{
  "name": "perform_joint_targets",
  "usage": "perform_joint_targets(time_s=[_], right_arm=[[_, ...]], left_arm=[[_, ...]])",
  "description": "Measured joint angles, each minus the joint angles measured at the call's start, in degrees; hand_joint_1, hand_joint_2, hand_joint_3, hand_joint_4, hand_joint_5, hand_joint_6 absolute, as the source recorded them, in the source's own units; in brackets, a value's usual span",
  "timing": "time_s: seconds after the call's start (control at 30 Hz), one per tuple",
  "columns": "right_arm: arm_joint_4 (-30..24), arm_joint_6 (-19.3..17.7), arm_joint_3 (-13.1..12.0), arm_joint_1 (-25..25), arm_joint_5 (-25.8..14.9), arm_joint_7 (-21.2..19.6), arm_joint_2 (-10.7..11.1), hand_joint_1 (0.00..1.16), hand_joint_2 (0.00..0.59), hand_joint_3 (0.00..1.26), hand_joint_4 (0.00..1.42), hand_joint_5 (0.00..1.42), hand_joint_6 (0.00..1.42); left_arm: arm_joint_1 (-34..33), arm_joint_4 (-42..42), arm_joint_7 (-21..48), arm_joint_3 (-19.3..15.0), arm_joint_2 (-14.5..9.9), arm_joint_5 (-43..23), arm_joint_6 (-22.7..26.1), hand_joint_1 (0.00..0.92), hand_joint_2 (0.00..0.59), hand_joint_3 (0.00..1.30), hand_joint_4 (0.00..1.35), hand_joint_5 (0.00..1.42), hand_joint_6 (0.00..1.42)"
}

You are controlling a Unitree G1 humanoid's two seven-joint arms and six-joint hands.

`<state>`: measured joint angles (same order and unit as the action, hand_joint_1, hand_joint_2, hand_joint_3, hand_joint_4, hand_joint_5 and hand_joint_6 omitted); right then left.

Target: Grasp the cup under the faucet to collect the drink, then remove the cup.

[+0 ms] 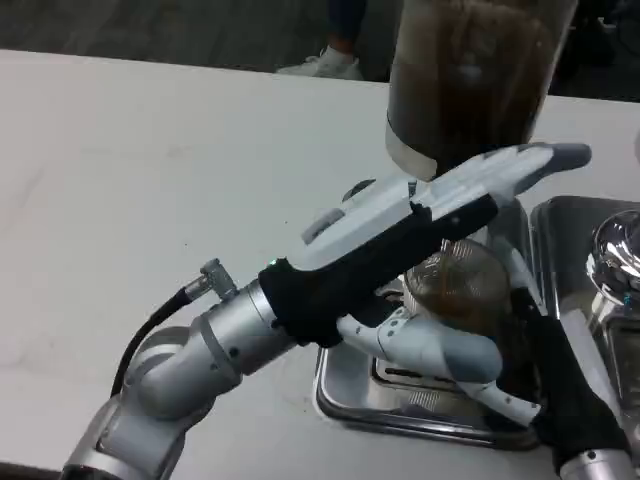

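The white table [120,200] is stretching across the left, with the left forearm [200,350] rising from the lower left edge and slanting up to the right; a black cable [150,325] is looping off a small metal fitting near its wrist. The left hand [450,195] is reaching over the drip tray toward the dispenser, its fingers lying out straight and together, gripping nothing that can be seen; its fingertips are ending just beside the base of the dispenser's dark tank [470,70], and whether they are pressing a lever there is impossible to tell.

Beneath that hand, the clear cup [460,285] is sitting over the metal drip tray [345,395], below the tank, with brownish liquid showing in it. The left hand is crossing in front of the cup's upper part, hiding its rim and the faucet.

The right hand [450,355] is coming in from the lower right, its fingers wrapping the cup's lower part and holding it. At the far right, a second steel tray [560,215] and a shiny metal object [615,250] are being cut off by the frame. At the top, a person's white shoe [320,65] is standing on the floor beyond the table.
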<state>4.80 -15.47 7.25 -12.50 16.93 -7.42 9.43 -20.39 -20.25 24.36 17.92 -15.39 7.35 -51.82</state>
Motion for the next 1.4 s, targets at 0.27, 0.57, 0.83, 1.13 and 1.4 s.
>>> perform_joint_targets(time_s=[0.27, 0.57, 0.83, 1.13, 1.4], right_arm=[[2.1, 0.0, 0.0, 2.1, -1.0, 0.8, -0.8, 0.63, 0.221, 0.00, 0.00, 0.00, 0.00], [4.7, -0.2, -0.1, 4.7, -1.9, 1.1, -1.8, 0.63, 0.221, 0.00, 0.00, 0.00, 0.00], [6.4, -1.2, -0.1, 5.8, -2.5, 1.3, -2.0, 0.63, 0.221, 0.00, 0.00, 0.00, 0.00], [6.4, -1.3, 0.0, 5.8, -2.5, 1.3, -2.0, 0.63, 0.221, 0.00, 0.00, 0.00, 0.00], [7.0, -1.8, 0.0, 6.1, -2.3, 1.2, -2.0, 0.63, 0.222, 0.00, 0.00, 0.00, 0.00]], left_arm=[[0.1, 0.5, -0.4, -0.1, -0.1, 0.2, 0.6, 0.000, 0.072, 0.00, 0.00, 0.00, 0.00], [0.3, 0.9, -1.0, -0.1, -0.1, 0.4, 0.9, 0.000, 0.073, 0.00, 0.00, 0.00, 0.00], [0.5, 1.8, -1.8, -0.7, -0.2, 1.5, 1.5, 0.000, 0.074, 0.00, 0.00, 0.01, 0.00], [3.5, 6.1, -4.6, -5.5, -0.6, 1.2, 1.5, 0.000, 0.094, 0.00, 0.00, 0.00, 0.00], [8.1, 11.0, -7.1, -13.2, -2.9, -2.7, 1.6, 0.000, 0.107, 0.00, 0.00, 0.00, 0.00]])
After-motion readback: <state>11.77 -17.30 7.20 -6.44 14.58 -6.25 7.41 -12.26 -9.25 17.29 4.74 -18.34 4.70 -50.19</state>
